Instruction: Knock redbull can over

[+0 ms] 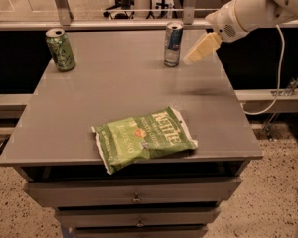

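Note:
The redbull can [173, 44] stands upright near the far edge of the grey table [114, 88], right of centre. It is slim, blue and silver with a silver top. My gripper [192, 56] reaches in from the upper right on a white arm. Its cream fingers point down and left, and the tip is just right of the can, a small gap apart, at about the height of the can's top. Nothing shows in the gripper.
A wider green can [60, 49] stands upright at the far left corner. A green chip bag [144, 138] lies flat near the front edge. Drawers [134, 197] sit below the tabletop. A metal rail [114, 25] runs behind the table.

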Action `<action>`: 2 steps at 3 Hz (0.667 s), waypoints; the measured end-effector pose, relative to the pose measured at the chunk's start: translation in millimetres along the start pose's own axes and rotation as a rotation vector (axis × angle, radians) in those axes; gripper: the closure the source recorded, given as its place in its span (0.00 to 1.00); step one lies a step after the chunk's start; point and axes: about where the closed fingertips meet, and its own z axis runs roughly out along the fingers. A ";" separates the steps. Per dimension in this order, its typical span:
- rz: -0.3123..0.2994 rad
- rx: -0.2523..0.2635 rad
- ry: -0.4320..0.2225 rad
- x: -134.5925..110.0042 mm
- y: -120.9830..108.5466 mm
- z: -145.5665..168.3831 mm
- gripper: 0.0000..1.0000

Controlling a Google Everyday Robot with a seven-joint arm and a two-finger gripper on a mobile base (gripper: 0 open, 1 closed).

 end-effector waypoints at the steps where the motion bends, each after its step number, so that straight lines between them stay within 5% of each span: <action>1: 0.067 -0.030 -0.109 -11.4 -11.4 30.1 0.00; 2: 0.145 -0.115 -0.235 -20.7 -2.8 55.6 0.00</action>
